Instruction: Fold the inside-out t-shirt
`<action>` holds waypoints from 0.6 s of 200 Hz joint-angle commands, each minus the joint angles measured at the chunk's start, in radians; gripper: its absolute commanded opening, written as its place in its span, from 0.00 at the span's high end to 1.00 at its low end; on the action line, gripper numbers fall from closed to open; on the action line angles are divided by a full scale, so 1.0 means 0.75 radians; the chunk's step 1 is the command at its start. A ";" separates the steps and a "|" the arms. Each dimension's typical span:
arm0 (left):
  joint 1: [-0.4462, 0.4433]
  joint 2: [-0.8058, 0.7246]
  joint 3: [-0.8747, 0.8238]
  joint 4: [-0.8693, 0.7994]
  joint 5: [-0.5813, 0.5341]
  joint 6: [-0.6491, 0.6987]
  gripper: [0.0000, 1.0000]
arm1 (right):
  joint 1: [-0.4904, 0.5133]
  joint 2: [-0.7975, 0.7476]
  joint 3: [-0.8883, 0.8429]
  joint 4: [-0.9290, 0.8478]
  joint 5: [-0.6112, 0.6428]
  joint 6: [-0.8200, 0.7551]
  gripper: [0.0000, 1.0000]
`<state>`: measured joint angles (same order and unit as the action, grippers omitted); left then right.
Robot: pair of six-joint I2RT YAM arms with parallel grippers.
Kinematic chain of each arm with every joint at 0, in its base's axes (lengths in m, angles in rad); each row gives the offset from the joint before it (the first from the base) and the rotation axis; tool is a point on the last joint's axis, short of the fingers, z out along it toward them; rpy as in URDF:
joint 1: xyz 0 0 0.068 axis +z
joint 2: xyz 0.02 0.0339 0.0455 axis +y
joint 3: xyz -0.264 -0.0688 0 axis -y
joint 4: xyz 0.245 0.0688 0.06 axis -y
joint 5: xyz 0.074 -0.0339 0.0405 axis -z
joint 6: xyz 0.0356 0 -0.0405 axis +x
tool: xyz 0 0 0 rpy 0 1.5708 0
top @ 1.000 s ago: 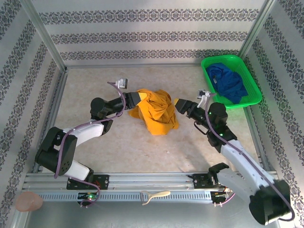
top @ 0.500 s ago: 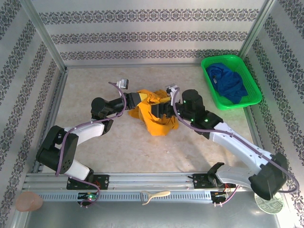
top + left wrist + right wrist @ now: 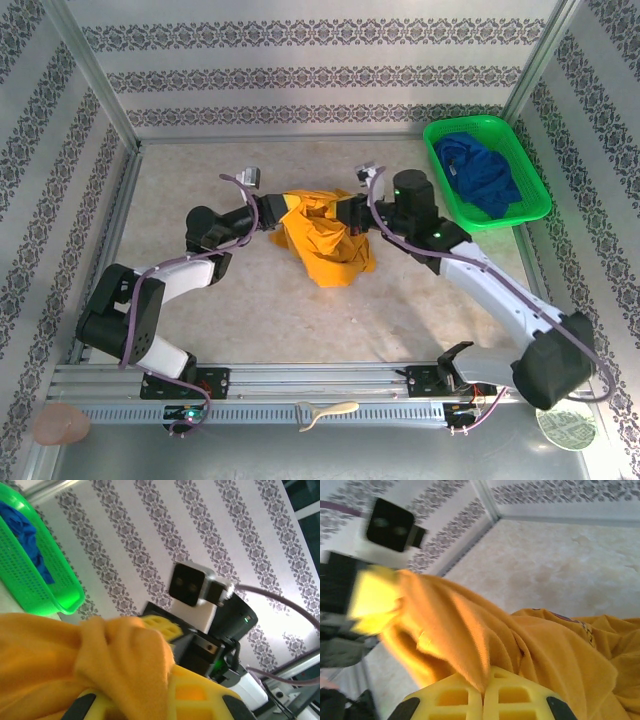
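The inside-out t-shirt (image 3: 325, 245) lies as a wrinkled orange-yellow heap on the desk (image 3: 250, 310), a little above the centre of the top view. Its upper edge is lifted from the surface and hangs between the two claws.

The green basket (image 3: 520, 213) stands in the upper right of that frame, well apart from the shirt. A dark blue garment (image 3: 480, 172) lies inside it.

The left claw (image 3: 279, 208) is at the upper left corner of the heap. Its jaws are closed and pinch a fold of the shirt. In the left wrist view the orange cloth is bunched over the yellow fingers (image 3: 200, 700) at the bottom of the frame.

The right claw (image 3: 347, 212) is at the upper right corner of the heap and faces the left one. Its jaws are also pressed together. In the right wrist view a ridge of the cloth runs down into the narrow seam between them, at the bottom centre of the frame.
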<state>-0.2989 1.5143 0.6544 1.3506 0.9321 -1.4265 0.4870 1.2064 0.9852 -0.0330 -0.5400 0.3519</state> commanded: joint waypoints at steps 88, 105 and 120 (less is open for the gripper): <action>0.120 0.182 0.064 -0.098 -0.113 0.074 0.52 | -0.059 0.029 -0.120 0.870 -0.557 0.635 1.00; 0.126 0.018 -0.023 -0.253 -0.130 0.188 0.46 | -0.095 0.042 -0.150 0.930 -0.520 0.686 1.00; 0.123 -0.185 -0.072 -0.516 -0.157 0.341 0.42 | -0.118 0.048 -0.181 0.965 -0.507 0.714 1.00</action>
<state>-0.2169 1.5833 0.6472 1.1870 0.8444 -1.3567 0.4267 1.2354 0.8818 0.5404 -0.9276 0.8043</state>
